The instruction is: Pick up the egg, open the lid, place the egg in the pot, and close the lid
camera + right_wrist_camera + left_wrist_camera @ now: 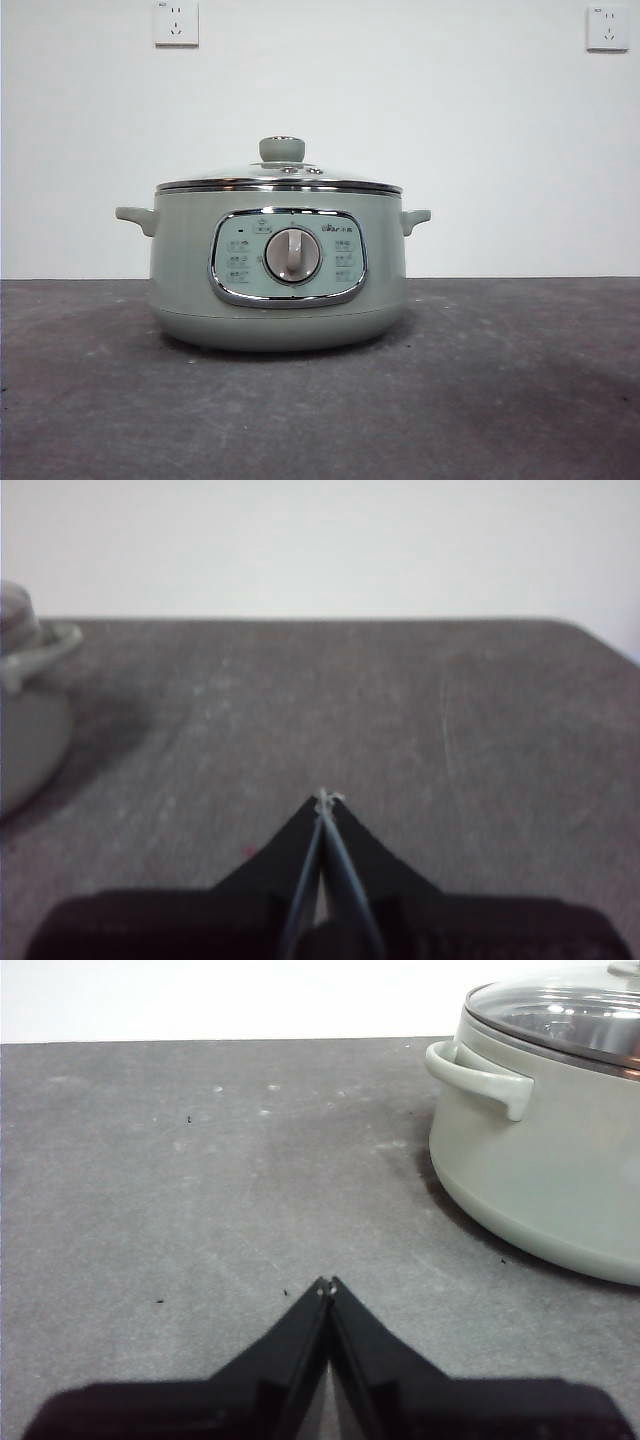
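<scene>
The sage-green pot (278,265) stands in the middle of the dark grey table, its dial facing the front view. The glass lid (280,178) sits shut on it, knob (282,149) upright. In the left wrist view the pot (545,1150) and the lid (565,1010) lie off to one side of my left gripper (327,1285), which is shut over bare table. My right gripper (326,800) is shut too, with the pot's edge (30,720) some way off. No egg shows in any view. Neither gripper appears in the front view.
A white wall with two power sockets (176,22) (607,27) rises behind the table. The table's far corner (580,630) shows in the right wrist view. Small dark specks dot the table surface (190,1190).
</scene>
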